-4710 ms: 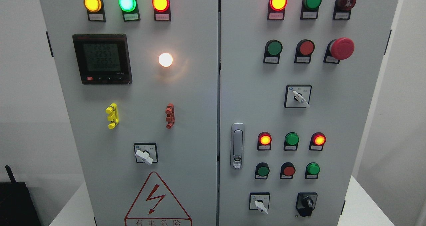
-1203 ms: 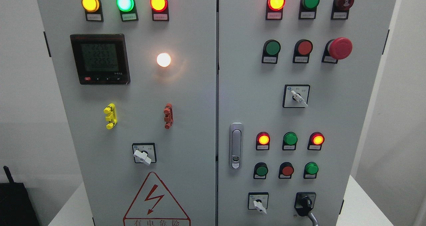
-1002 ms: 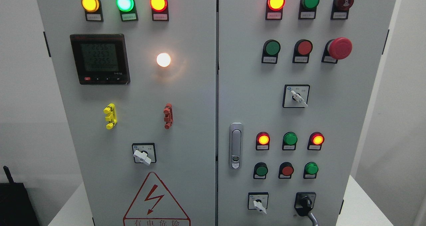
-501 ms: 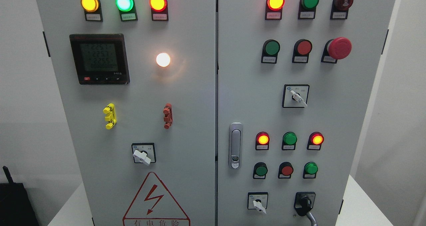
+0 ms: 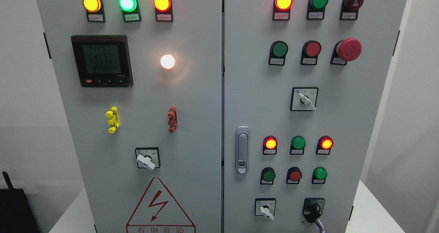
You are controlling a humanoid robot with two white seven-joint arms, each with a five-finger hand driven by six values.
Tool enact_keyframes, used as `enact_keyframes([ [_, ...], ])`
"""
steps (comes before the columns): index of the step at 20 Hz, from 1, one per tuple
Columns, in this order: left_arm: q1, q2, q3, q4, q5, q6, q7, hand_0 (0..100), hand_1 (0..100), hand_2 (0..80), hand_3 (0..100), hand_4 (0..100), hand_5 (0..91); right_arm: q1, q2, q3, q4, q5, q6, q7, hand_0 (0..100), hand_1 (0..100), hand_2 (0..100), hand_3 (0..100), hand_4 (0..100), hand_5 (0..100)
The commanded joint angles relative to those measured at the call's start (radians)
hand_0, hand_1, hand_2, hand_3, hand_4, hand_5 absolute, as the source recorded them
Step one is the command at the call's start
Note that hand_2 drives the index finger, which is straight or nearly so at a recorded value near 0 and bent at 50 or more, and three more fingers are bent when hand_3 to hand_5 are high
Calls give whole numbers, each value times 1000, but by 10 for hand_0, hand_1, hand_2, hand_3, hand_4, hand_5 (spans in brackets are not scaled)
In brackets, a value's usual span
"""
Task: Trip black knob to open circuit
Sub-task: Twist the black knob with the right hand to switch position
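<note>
Black knob [image 5: 313,209] low on the right door, grey robot hand [image 5: 320,225] just beneath, its grip state unclear.

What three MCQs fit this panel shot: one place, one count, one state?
1. Where is the black knob?
A. Left door, top
B. Right door, bottom right
C. Left door, middle

2. How many top-row lamps on the left door glow?
A. One
B. Two
C. Three

3. The white lamp is:
A. Lit
B. Dark
C. Missing

Answers:
1 B: it sits near the right door's lower right corner.
2 C: the yellow, green and red ones all glow.
3 A: it shines bright and throws a warm glow on the door around it.
</note>
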Motion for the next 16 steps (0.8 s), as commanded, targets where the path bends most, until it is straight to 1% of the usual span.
enact_keyframes([
  [1, -2, 0, 1, 0, 2, -2, 0, 120, 389, 0, 0, 0, 0, -21, -1, 38, -37, 3, -16, 24, 631, 745, 0, 1000, 983, 913],
  [16, -2, 0, 1, 0, 2, -2, 0, 120, 389, 0, 0, 0, 0, -27, -1, 52, -37, 3, -17, 24, 637, 741, 0, 1000, 982, 913],
])
